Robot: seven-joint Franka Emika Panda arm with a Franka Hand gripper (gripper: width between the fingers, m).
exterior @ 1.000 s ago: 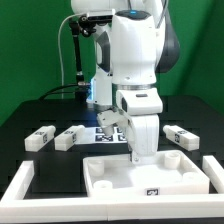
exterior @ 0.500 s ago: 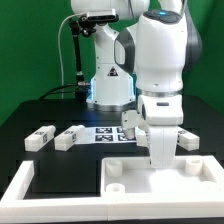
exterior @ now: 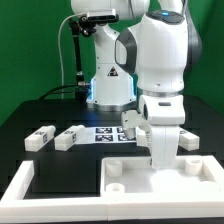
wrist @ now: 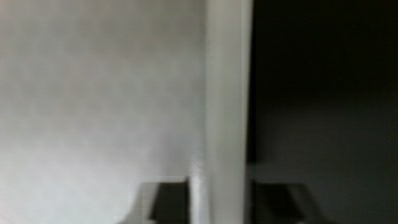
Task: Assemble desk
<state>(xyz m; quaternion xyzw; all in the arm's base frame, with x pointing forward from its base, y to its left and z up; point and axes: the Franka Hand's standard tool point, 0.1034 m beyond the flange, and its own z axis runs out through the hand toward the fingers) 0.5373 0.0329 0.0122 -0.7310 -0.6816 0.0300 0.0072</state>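
The white desk tabletop point(exterior: 135, 182) lies rim-up at the front of the black table, toward the exterior view's right, with round leg sockets at its corners. My gripper point(exterior: 160, 163) points straight down onto its back rim. In the wrist view the rim wall point(wrist: 226, 90) runs between the two dark fingers point(wrist: 171, 202), which press on it from both sides, so my gripper point(wrist: 226, 203) is shut on it. Two short white tagged legs point(exterior: 40, 137) point(exterior: 68, 139) lie at the exterior view's left. Another leg point(exterior: 186, 139) lies at the right.
The marker board point(exterior: 106, 134) lies flat behind the tabletop, in front of the robot base. A tagged white piece point(exterior: 129, 121) shows partly behind my arm. A white border strip point(exterior: 20, 185) edges the table's front left corner. A green backdrop stands behind.
Since a second ago my arm has moved toward the exterior view's right and the tabletop has slid that way with it. Nothing has moved in the last half second.
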